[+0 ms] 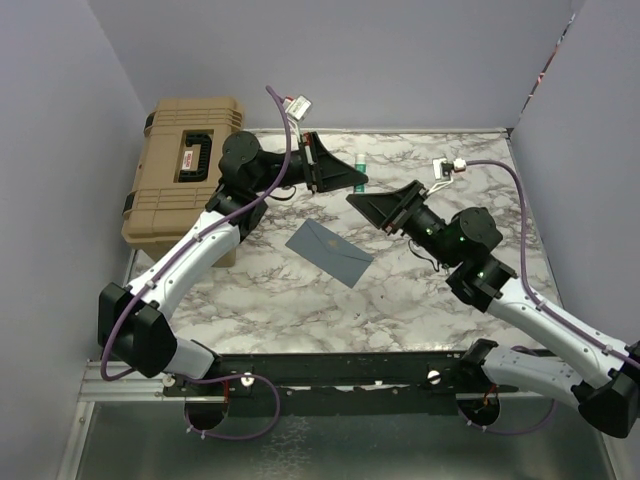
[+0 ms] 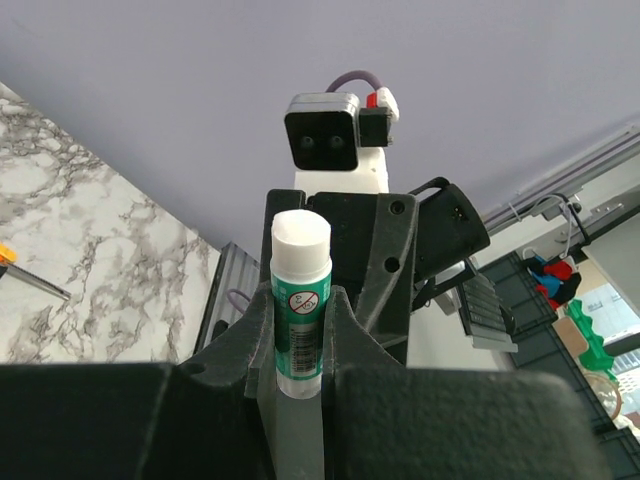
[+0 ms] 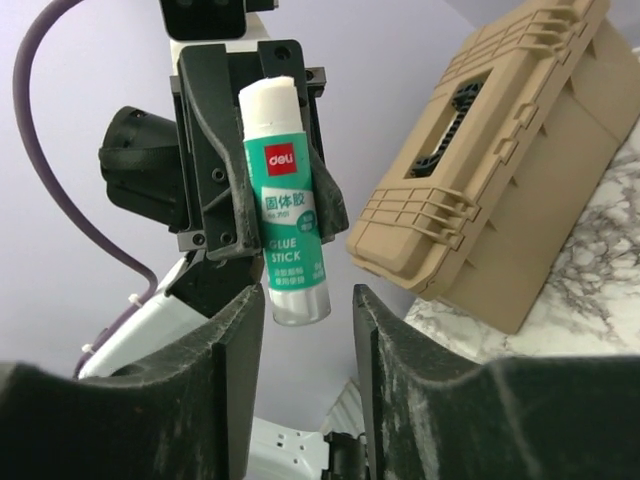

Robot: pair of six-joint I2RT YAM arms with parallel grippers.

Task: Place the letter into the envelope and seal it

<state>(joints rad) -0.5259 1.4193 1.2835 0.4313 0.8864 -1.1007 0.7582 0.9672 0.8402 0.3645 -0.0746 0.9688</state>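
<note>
While the envelope (image 1: pixel 328 250) lies flat on the table (image 1: pixel 450 300), letter unseen, sealing prep is judged in hand: glue stick (image 3: pixel 290 230) is clenched by L gripper (image 1: pixel 340 172), and jaws of R gripper (image 3: pixel 305 310), parted astride its end, must be closed next.

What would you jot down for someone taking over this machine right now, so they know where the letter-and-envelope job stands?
Left tool: shut on the glue stick, held up off the table.
Right tool: open, its fingers either side of the stick's free end, not gripping.
Envelope: flat on the table between the arms, touched by neither tool.
Letter: not in view; it may be inside the envelope, cannot tell.
Done: glue picked up.
Left: probably uncap the stick, then glue and press the envelope shut. Check on the letter first.
</note>
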